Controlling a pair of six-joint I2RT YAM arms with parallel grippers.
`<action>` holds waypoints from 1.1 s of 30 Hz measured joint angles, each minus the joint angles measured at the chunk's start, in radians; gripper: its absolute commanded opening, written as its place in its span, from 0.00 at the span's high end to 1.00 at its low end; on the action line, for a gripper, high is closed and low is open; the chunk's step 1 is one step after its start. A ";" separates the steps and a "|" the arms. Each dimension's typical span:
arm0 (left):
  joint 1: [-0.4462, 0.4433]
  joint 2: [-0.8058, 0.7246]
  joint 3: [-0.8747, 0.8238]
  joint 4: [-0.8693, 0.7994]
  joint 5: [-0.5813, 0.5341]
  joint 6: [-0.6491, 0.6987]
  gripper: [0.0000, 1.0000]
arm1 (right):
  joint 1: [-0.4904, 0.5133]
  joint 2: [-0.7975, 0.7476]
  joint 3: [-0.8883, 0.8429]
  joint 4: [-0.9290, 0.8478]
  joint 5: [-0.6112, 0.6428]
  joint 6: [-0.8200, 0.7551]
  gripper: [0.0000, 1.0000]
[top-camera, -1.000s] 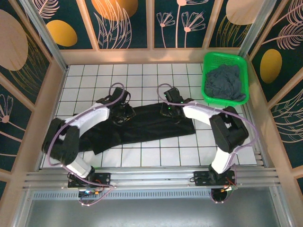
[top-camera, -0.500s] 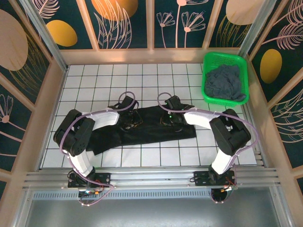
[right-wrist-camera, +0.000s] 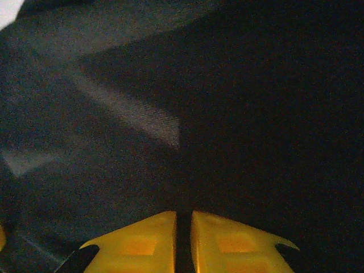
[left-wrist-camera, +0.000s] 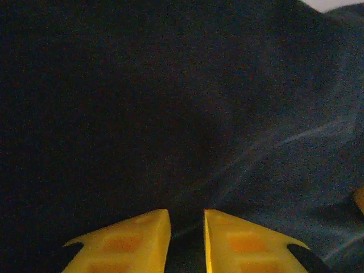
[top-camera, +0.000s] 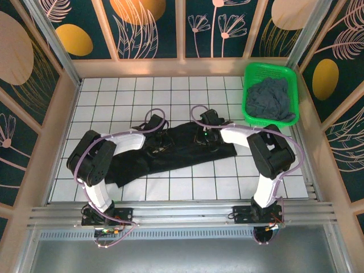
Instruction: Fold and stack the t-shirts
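Right gripper point(right-wrist-camera: 183, 215) pinches the black t-shirt point(top-camera: 176, 151) near its far edge, presumably to fold it over; left gripper point(left-wrist-camera: 186, 214) slightly parted, hold unclear.

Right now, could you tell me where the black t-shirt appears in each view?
Top external: the black t-shirt lies spread across the table's middle.
Left wrist: black t-shirt close up, centre frame.
Right wrist: black t-shirt close up, centre frame.
Shared landmark: white table, a sliver top right, left wrist; top left, right wrist.
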 measured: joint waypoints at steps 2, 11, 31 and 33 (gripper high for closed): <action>0.000 0.052 0.072 -0.007 0.000 0.010 0.62 | -0.042 0.044 0.061 -0.011 0.003 -0.019 0.82; 0.001 0.019 0.228 -0.167 -0.127 0.047 0.42 | -0.093 0.075 0.152 -0.063 0.062 -0.098 0.69; 0.382 -0.671 -0.496 -0.288 -0.129 -0.006 0.55 | 0.124 -0.201 -0.126 0.206 -0.362 -0.120 0.56; 0.382 -0.671 -0.497 -0.286 -0.134 0.001 0.55 | 0.124 -0.201 -0.126 0.212 -0.367 -0.120 0.56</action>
